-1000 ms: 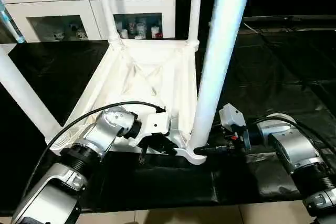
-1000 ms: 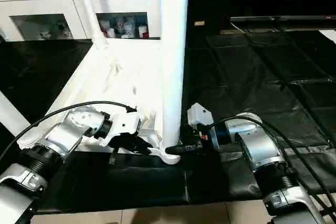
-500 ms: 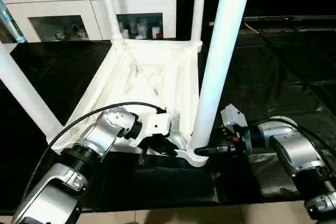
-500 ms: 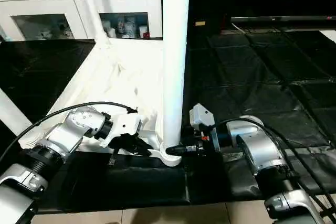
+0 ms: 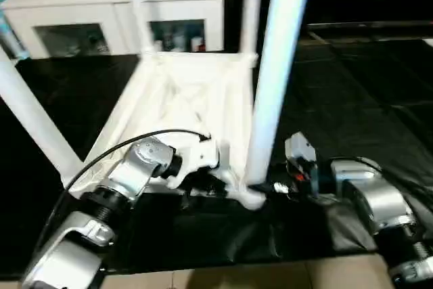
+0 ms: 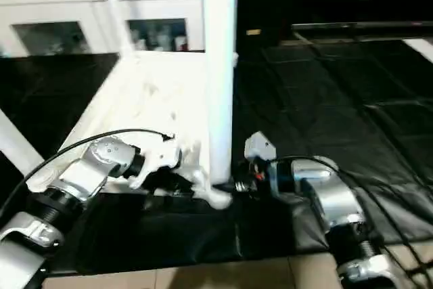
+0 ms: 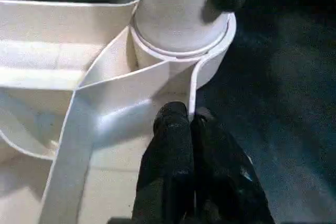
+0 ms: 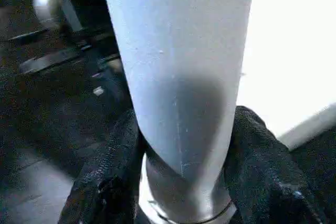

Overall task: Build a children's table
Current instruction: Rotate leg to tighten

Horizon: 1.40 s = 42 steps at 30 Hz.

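The white children's table [image 5: 183,93] lies upside down on the black mat with its legs pointing up. My left gripper [image 5: 213,186] is at the near right corner, shut on the thin rim [image 7: 190,98] next to the round corner socket [image 7: 184,40]. The near right leg [image 5: 270,86] stands in that socket. My right gripper [image 5: 270,187] is shut on the leg's base, one black finger [image 8: 105,177] pressed against each side of the tube [image 8: 178,66]. Other legs rise at the left [image 5: 30,123], far left [image 5: 139,11] and far right [image 5: 252,11].
A white cabinet with glass doors [image 5: 115,5] stands behind the table. The black mat [image 5: 352,93] covers the floor to the right. Pale floor tiles [image 5: 237,279] show at the near edge. A black cable [image 5: 135,141] arches over my left wrist.
Only the view has shifted a little. Both grippers keep their holds at the near right corner.
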{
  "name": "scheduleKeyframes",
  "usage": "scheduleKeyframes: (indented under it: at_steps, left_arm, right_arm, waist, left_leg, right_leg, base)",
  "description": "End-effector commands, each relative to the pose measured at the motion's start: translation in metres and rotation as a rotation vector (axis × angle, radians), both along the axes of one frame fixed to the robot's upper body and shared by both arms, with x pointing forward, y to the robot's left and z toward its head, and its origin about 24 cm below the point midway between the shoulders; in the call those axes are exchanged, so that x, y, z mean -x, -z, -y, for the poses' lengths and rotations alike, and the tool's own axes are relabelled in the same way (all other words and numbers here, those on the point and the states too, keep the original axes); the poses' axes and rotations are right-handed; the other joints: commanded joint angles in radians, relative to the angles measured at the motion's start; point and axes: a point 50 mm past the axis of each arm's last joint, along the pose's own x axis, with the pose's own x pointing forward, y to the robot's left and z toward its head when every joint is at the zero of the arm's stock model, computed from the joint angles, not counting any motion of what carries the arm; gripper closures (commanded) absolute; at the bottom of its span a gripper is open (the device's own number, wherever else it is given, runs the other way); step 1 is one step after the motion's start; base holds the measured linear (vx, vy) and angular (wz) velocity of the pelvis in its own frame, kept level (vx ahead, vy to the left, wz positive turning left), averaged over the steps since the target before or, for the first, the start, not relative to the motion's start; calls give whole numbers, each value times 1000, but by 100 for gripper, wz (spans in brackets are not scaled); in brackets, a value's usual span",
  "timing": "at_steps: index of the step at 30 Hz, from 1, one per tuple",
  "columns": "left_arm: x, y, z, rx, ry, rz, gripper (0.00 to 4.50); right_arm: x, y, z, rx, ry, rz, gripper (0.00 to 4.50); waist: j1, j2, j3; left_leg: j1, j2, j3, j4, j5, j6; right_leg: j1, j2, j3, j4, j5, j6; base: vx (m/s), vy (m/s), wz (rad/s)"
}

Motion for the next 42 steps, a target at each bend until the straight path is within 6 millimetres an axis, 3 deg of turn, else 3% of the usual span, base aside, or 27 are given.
scheduleKeyframes:
  at_steps: [1, 2, 3, 5, 7, 8, 10, 12, 14, 15, 17, 18, 22, 23, 26, 29, 30, 34, 36, 38, 41, 42]
  left_arm:
    - [-2, -8, 38, 114, -34, 22, 450]
    - [-4, -9, 42, 125, -65, 22, 450]
    - [-8, -10, 47, 141, -124, 27, 450]
    - [-14, -13, 55, 159, -208, 35, 450]
    - [-20, -17, 62, 165, -284, 61, 450]
    - [-23, -18, 64, 157, -312, 78, 450]
    - [-30, -19, 65, 127, -367, 128, 450]
    - [-31, -19, 64, 119, -376, 137, 450]
    - [-34, -20, 62, 104, -383, 159, 450]
    - [-34, -20, 60, 99, -382, 164, 450]
    - [-36, -21, 57, 91, -378, 173, 450]
    - [-36, -20, 56, 86, -375, 176, 450]
    - [-36, -18, 51, 77, -358, 183, 450]
    - [-36, -18, 49, 72, -351, 185, 450]
    - [-35, -17, 39, 74, -306, 200, 450]
    - [-34, -17, 34, 79, -284, 206, 450]
    - [-32, -16, 28, 77, -255, 215, 450]
    - [-25, -14, 19, 82, -176, 214, 450]
    - [-23, -14, 18, 90, -166, 212, 450]
    - [-23, -17, 18, 129, -191, 209, 450]
    - [-21, -18, 18, 159, -199, 202, 450]
    - [-19, -19, 18, 173, -203, 187, 406]
  right_arm:
    - [4, 13, -39, -48, -10, -72, 259]
    - [2, 13, -43, -57, 23, -79, 259]
    - [-3, 14, -49, -70, 89, -94, 259]
    - [-10, 15, -60, -84, 195, -125, 259]
    - [-18, 16, -70, -71, 304, -143, 259]
    - [-21, 16, -74, -69, 350, -150, 259]
    - [-27, 15, -80, -38, 425, -143, 259]
    - [-29, 15, -81, -22, 444, -139, 259]
    - [-31, 13, -81, -58, 486, -169, 259]
    - [-31, 12, -79, -79, 497, -177, 224]
    - [-31, 11, -75, -100, 516, -178, 224]
    - [-31, 11, -72, -96, 522, -175, 182]
    - [-28, 12, -65, -93, 532, -156, 175]
    - [-26, 11, -62, -101, 534, -153, 157]
    - [-16, 8, -38, -103, 527, -97, 135]
    - [-10, 5, -25, -107, 511, -79, 116]
    - [-4, 0, -12, -134, 484, -58, 99]
    - [14, -13, 19, -172, 371, 8, 72]
    - [17, -17, 25, -186, 351, 9, 48]
    - [26, -25, 37, -210, 295, -12, 29]
    - [29, -32, 41, -236, 252, -22, 12]
    - [32, -37, 42, -270, 217, -30, 0]
  waist:
    - [-7, -17, -49]
    - [-20, -17, -47]
    - [-31, -14, -49]
    - [-44, -13, -50]
    - [-67, -8, -56]
    - [-76, -6, -54]
    - [-86, -6, -57]
    - [-91, -9, -57]
    - [-90, -5, -58]
    - [-88, -6, -60]
    - [-85, -6, -62]
    - [-80, -5, -64]
    - [-68, -5, -66]
    - [-68, -5, -66]
    - [-45, -3, -68]
    - [-38, -1, -70]
    - [-33, 0, -71]
    - [-18, -6, -69]
    - [-11, -6, -67]
    - [0, -13, -65]
    - [5, -11, -66]
    - [7, -16, -65]
  left_leg:
    - [-8, -3, -2, -75, -319, 34]
    - [-5, -6, -4, -73, -337, 34]
    - [-10, -6, -8, -74, -345, 35]
    - [-12, -6, -13, -76, -361, 35]
    - [-17, -3, -20, -79, -361, 37]
    - [-27, -2, -26, -83, -366, 41]
    - [-17, -3, -25, -82, -381, 44]
    - [-21, -4, -22, -82, -366, 61]
    - [-22, -2, -20, -83, -340, 69]
    - [-23, 0, -19, -83, -323, 71]
    - [-25, 2, -18, -84, -299, 75]
    - [-26, 2, -15, -82, -268, 84]
    - [-24, 4, -9, -78, -219, 94]
    - [-24, 4, -9, -78, -219, 94]
    - [-20, 6, -7, -79, -184, 102]
    - [-24, 7, -8, -78, -150, 110]
    - [-23, 8, -8, -77, -141, 117]
    - [-22, 15, -7, -78, -132, 133]
    - [-20, 15, -5, -78, -140, 129]
    - [-18, 15, -3, -79, -151, 127]
    - [-19, 14, -3, -78, -142, 124]
    - [-22, 14, -3, -78, -132, 122]
  right_leg:
    - [44, -28, 15, -113, -636, -75]
    - [42, -27, 6, -121, -662, -63]
    - [47, -27, 0, -124, -663, -54]
    - [47, -26, -6, -127, -655, -51]
    - [53, -29, -10, -124, -591, -75]
    - [60, -30, -16, -123, -568, -81]
    - [54, -33, -17, -128, -540, -93]
    - [57, -33, -11, -124, -507, -117]
    - [58, -34, -5, -119, -473, -133]
    - [59, -35, -2, -115, -441, -146]
    - [63, -36, 1, -109, -398, -163]
    - [64, -36, 5, -103, -350, -183]
    - [66, -37, 10, -94, -301, -208]
    - [66, -37, 10, -94, -301, -208]
    - [69, -36, 13, -93, -278, -196]
    - [74, -35, 14, -86, -226, -211]
    - [74, -35, 14, -84, -206, -221]
    - [73, -37, 18, -77, -184, -236]
    - [70, -37, 19, -79, -210, -232]
    - [71, -38, 20, -82, -248, -218]
    - [70, -38, 20, -84, -268, -205]
    - [71, -39, 20, -83, -276, -199]
  base:
    - [0, 0, 0]
    - [0, 0, 0]
    - [0, 0, 0]
    - [0, 0, 0]
    - [0, 0, 0]
    - [0, 0, 0]
    - [0, 0, 0]
    - [0, 0, 0]
    - [0, 0, 0]
    - [0, 0, 0]
    - [0, 0, 0]
    - [0, 0, 0]
    - [0, 0, 0]
    - [0, 0, 0]
    - [0, 0, 0]
    - [0, 0, 0]
    - [0, 0, 0]
    - [0, 0, 0]
    - [0, 0, 0]
    - [0, 0, 0]
    - [0, 0, 0]
    - [0, 0, 0]
